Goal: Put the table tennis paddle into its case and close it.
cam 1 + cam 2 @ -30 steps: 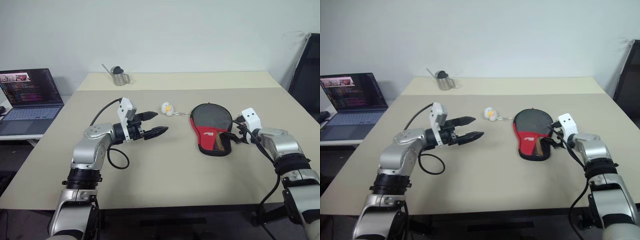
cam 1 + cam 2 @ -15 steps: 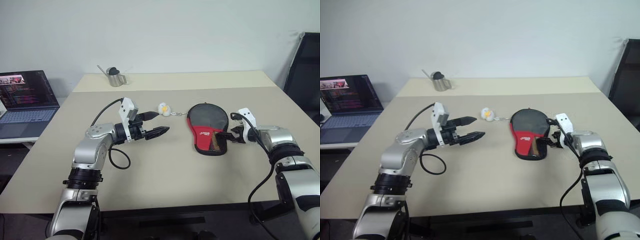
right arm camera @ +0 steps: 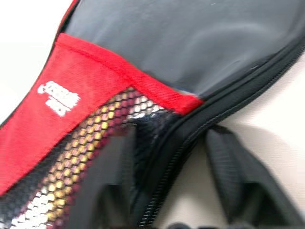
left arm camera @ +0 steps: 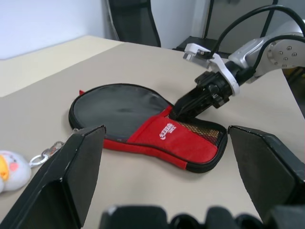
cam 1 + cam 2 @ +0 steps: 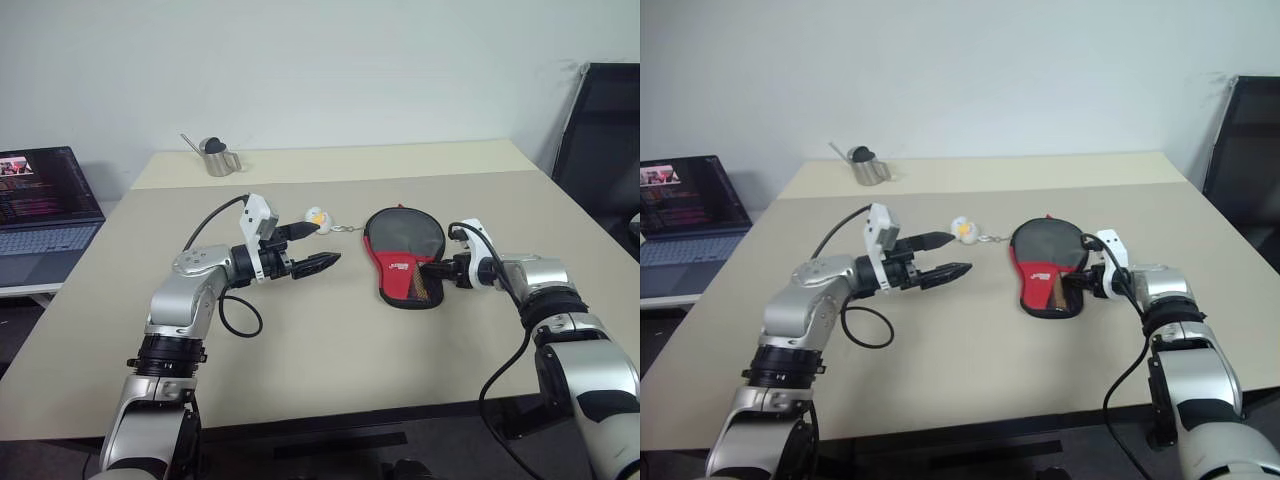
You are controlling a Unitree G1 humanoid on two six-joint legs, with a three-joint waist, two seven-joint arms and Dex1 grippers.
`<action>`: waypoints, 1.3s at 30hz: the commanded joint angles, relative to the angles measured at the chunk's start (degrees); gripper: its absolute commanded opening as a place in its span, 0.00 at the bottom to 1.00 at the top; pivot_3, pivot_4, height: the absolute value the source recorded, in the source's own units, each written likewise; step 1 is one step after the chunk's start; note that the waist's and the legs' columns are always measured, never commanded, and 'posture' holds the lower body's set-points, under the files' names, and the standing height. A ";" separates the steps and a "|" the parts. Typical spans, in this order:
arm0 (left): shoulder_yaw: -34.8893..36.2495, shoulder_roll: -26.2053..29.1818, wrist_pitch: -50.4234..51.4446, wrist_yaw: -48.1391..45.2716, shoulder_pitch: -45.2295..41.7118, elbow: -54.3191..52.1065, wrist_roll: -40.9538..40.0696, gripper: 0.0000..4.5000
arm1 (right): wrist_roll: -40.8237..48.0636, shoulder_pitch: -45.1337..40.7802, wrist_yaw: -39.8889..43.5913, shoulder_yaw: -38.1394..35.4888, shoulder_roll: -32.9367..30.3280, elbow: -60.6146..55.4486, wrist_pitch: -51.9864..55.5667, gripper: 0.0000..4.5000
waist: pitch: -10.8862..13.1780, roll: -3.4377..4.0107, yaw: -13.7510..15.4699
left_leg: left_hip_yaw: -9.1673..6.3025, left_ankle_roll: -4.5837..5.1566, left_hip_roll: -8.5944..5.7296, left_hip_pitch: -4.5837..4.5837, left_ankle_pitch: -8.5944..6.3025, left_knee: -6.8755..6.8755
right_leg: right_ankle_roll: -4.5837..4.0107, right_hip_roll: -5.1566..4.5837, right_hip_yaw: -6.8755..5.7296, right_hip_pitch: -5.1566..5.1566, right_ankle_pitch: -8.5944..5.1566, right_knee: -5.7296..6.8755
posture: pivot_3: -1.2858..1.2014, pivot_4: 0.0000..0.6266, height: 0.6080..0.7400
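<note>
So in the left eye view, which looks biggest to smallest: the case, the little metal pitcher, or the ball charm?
1. The case, clearly largest.
2. The metal pitcher, though it stands farther back, so it may look smaller than it is.
3. The ball charm.

Unreadable white logo on case [image 4: 167, 130]

Paddle-shaped black fabric case [image 5: 404, 255], centre right of the frame: black round panel, red lower panel with white logo, gold-toned mesh, black zip edging. Small white-and-yellow ball charm [image 5: 316, 217], centre. Beige tabletop [image 5: 330, 340]. My two black-fingered pincers: left [image 5: 318, 246], right [image 5: 432, 272], each on a silver arm.
</note>
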 commanded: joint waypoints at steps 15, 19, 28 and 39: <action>-0.27 7.67 0.34 -5.11 5.36 -3.04 -1.20 1.00 | 3.62 3.69 0.96 -1.76 4.61 -8.16 9.57 0.01 | -0.05 0.03 0.01 | 0.09 -0.15 0.68 0.06 -0.07 -0.06 | -0.30 0.62 0.03 -0.09 0.15 -0.03 | 0.52 0.24 1.00; -0.08 9.66 1.79 -6.80 7.82 -5.52 -2.41 1.00 | 6.60 6.89 2.07 -0.83 5.87 -18.63 16.15 0.01 | -0.05 0.04 0.00 | 0.13 -0.19 0.71 -0.01 -0.10 -0.08 | -0.32 0.63 0.08 -0.21 0.15 -0.04 | 0.52 0.24 1.00; -0.57 12.86 6.12 -9.26 15.54 -14.39 -5.85 1.00 | 13.84 16.49 -0.59 1.26 10.05 -44.17 31.12 0.01 | 0.00 0.12 0.27 | 0.12 -0.23 0.74 -0.07 -0.14 -0.10 | -0.37 0.66 0.11 -0.35 0.16 -0.01 | 0.52 0.24 1.00; -2.84 15.82 6.50 -11.91 20.69 -19.29 -6.30 1.00 | 19.76 24.73 -3.96 1.93 8.87 -59.98 40.16 0.01 | 0.04 0.17 1.07 | 0.08 -0.22 0.72 -0.10 -0.15 -0.11 | -0.39 0.65 0.08 -0.35 0.17 -0.05 | 0.52 0.24 1.00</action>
